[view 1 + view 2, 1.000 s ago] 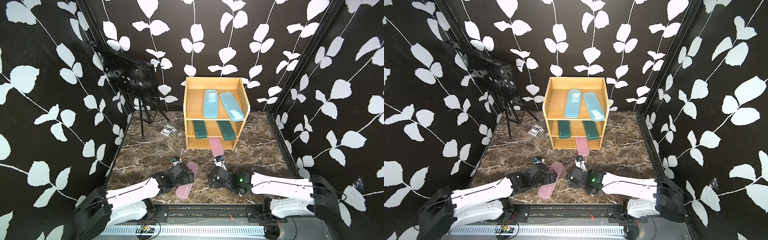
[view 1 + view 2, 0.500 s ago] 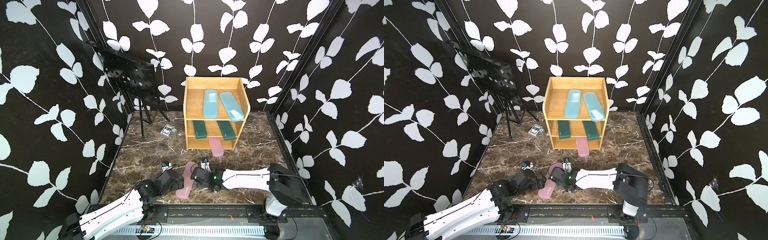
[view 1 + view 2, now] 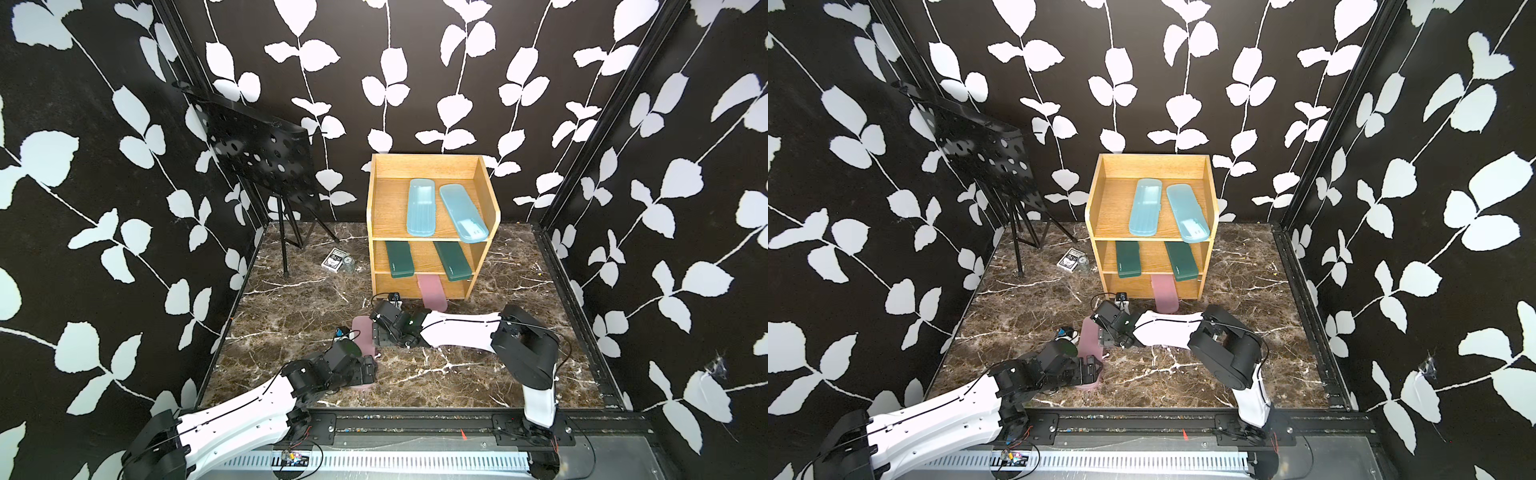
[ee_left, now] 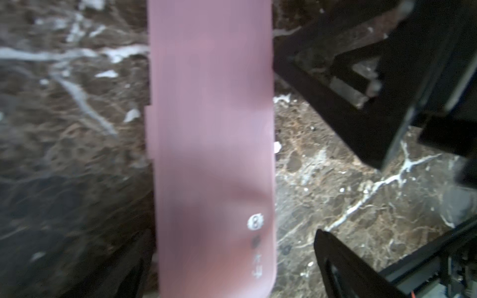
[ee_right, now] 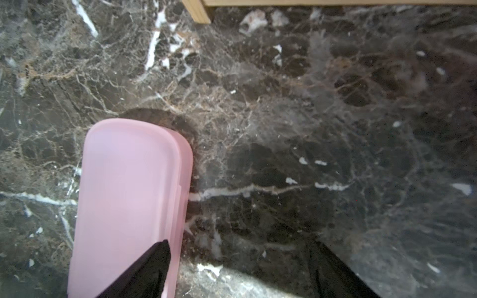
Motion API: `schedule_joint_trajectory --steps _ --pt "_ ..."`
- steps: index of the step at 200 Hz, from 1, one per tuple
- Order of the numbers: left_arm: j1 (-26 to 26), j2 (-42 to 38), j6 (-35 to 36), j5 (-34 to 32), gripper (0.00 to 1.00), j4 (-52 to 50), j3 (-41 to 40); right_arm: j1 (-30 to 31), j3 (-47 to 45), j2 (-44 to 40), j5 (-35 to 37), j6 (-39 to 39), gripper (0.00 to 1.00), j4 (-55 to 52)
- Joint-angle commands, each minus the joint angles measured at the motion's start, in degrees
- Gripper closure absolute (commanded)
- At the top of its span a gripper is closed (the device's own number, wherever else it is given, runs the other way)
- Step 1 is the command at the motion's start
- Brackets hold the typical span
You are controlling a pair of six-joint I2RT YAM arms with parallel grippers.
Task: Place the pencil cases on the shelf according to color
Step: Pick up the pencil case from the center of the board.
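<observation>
Shelf: the shelf is standing at the back of the marble table, its open front facing the arms.
Top tier: 2 light blue cases are lying side by side, the one nearer the right panel angled.
Middle tier: 2 dark green cases are lying apart, their ends reaching the front edge.
Bottom tier: the shelved pink case is sticking out past the front.
Table: the loose pink case is lying flat in front of the shelf, apart from it, between the 2 arms.
Left gripper: the left gripper is sitting over the near end of the loose pink case, jaws apart and straddling its width; one finger is standing clear of its edge.
Right gripper: the right gripper is pointing down at the case's far part, jaws apart; one finger is overlapping the case's edge and the other is over bare marble, so nothing is clamped.
Elsewhere: a black perforated stand and a small card box are standing left of the shelf.
</observation>
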Motion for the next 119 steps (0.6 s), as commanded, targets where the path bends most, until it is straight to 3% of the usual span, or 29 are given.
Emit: schedule_joint_trajectory --steps 1,31,68,98,119 --pt "0.03 1.69 0.50 2.21 0.01 3.76 1.07 -0.57 -0.88 -4.38 1.80 -2.36 0.10 -2.09" --pt "-0.11 4.10 1.42 3.03 0.01 7.30 2.85 -0.40 -6.98 -14.32 6.09 -1.96 0.01 -7.39" --pt "-0.47 10.33 4.51 3.10 0.01 9.24 7.24 1.48 -14.85 -23.90 7.37 -0.82 0.01 -9.64" --pt "-0.32 7.18 6.19 -7.32 0.01 -2.14 11.82 6.87 -14.48 -24.94 15.67 1.97 0.01 -14.79" --pt "-0.15 0.77 8.74 -14.21 0.01 -9.86 13.79 9.49 -12.66 -23.69 15.05 0.24 0.01 -14.02"
